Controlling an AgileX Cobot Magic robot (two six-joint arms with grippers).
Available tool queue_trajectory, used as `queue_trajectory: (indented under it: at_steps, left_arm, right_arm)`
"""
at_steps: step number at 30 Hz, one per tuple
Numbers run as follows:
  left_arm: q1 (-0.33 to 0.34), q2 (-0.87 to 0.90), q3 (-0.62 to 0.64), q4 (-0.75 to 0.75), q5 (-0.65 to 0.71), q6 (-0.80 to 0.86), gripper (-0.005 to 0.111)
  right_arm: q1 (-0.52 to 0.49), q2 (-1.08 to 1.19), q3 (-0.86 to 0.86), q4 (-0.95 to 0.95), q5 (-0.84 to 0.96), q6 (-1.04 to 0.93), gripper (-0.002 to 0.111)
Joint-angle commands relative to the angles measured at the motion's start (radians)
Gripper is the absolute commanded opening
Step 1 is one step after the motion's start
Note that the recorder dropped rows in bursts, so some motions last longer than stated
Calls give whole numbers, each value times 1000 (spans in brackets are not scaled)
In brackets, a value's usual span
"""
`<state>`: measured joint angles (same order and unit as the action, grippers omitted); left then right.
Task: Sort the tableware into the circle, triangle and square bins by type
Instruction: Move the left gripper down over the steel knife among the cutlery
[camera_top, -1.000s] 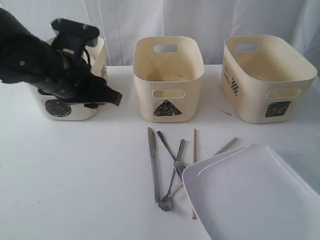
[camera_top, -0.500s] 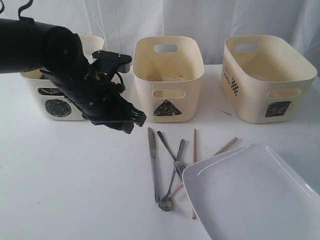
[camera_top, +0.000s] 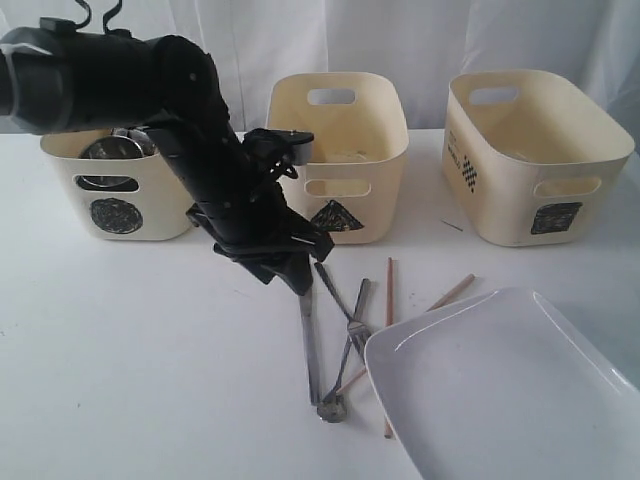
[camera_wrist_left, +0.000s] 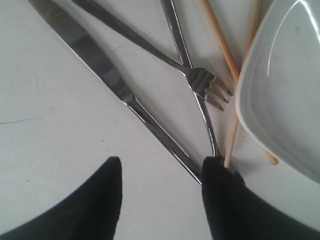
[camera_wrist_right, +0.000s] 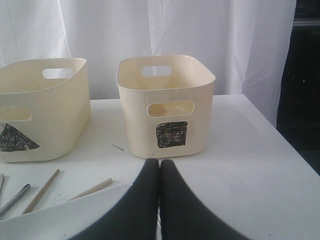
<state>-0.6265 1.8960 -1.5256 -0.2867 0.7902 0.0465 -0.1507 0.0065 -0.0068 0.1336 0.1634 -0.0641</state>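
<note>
Cutlery step: left claw (camera_wrist_left: 161, 172) released above knife (camera_wrist_left: 95, 62) handle. Lower it, clench on handle. Right claw (camera_wrist_right: 160, 163) clenched, empty.

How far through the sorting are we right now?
Done: steel ware sits in the circle bin, and no mugs or bowls show on the table. In hand: nothing gripped; the left gripper hangs open over the knife, at its handle. Left: knife, fork, spoon, chopsticks and plate lie on the table. The right gripper is shut, empty.
</note>
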Motion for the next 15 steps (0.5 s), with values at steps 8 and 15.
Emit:
queue_trajectory:
  at_steps: [8, 15]
  left_arm:
    - [-24, 122, -76, -16, 7, -71, 54]
    - [-24, 158, -76, -60, -23, -69, 54]
  right_arm:
    - [2, -7, 7, -3, -7, -7, 0]
    - [2, -7, 7, -3, -7, -7, 0]
